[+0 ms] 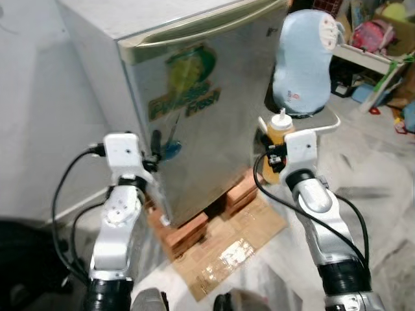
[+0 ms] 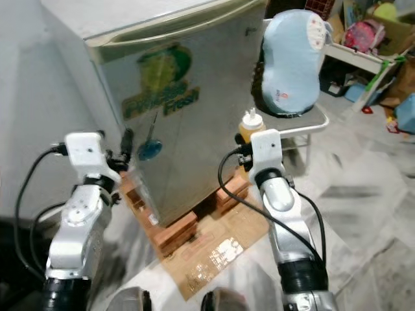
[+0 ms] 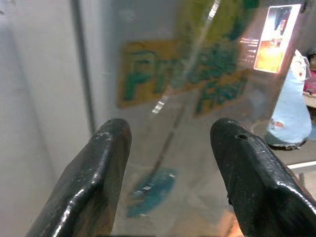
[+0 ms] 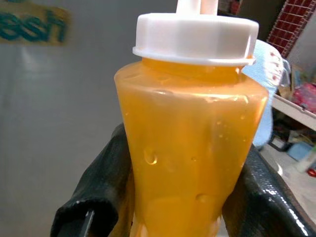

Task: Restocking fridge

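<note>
At the fridge (image 1: 194, 110): door closed.
Left gripper (image 3: 170, 168): fingers parted, empty, facing door.
Right gripper (image 4: 173, 197): clamping orange sauce bottle (image 4: 190, 148) at 3 o'clock.
Risk: bottle knocking door's edge during opening.

Home: fridge (image 1: 194, 97), toy clutter (image 1: 379, 32).

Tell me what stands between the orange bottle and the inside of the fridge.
The fridge door is shut. The right gripper holds the orange bottle upright in front of it, and the left gripper is open, facing the door near its edge.
</note>
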Robot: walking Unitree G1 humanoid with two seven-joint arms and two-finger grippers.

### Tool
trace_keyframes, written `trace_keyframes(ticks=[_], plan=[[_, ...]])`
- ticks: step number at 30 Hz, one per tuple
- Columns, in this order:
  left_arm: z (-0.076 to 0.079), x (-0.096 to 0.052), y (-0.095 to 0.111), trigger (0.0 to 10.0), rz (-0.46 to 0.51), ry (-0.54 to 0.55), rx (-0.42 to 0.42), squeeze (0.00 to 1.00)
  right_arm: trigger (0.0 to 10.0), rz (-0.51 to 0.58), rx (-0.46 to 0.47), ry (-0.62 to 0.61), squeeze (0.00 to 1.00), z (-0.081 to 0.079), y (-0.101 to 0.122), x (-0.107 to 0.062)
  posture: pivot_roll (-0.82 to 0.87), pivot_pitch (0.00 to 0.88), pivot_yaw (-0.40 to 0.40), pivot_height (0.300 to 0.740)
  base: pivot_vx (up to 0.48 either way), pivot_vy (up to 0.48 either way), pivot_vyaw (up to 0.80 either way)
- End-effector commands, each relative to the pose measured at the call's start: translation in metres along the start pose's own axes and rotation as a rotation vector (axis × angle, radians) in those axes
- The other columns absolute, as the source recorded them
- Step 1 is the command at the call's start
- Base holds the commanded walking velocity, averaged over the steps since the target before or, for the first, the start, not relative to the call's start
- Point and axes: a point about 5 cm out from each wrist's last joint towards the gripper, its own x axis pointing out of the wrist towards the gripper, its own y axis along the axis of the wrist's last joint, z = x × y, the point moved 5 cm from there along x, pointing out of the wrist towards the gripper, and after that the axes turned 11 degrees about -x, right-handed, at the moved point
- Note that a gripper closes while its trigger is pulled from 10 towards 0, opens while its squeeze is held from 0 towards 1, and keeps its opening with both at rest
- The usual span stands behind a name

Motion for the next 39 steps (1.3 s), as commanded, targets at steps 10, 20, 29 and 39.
trace_keyframes(ticks=[10, 20, 29, 39], plan=[[-0.028, 0.001, -0.010, 10.0, -0.032, 0.125, 0.073, 0.00, 10.0, 0.028, 0.017, 0.050, 0.00, -0.008, 0.007, 0.000, 0.01, 0.063, -0.016, 0.740, 0.000, 0.000, 0.00], [-0.057, 0.028, -0.014, 10.0, -0.048, 0.222, 0.057, 0.00, 10.0, 0.022, -0.002, 0.067, 0.00, 0.000, 0.003, -0.014, -0.03, 0.084, -0.023, 0.740, 0.000, 0.000, 0.00], [-0.049, 0.033, -0.005, 10.0, 0.000, 0.199, 0.027, 0.00, 10.0, 0.044, -0.026, 0.107, 0.00, -0.003, 0.006, -0.023, -0.04, 0.093, -0.025, 0.740, 0.000, 0.000, 0.08], [-0.056, 0.011, -0.015, 10.0, 0.001, 0.218, 0.022, 0.00, 10.0, 0.033, -0.001, 0.122, 0.00, -0.009, 0.006, -0.022, -0.02, 0.100, -0.032, 0.740, 0.219, 0.000, 0.54]])
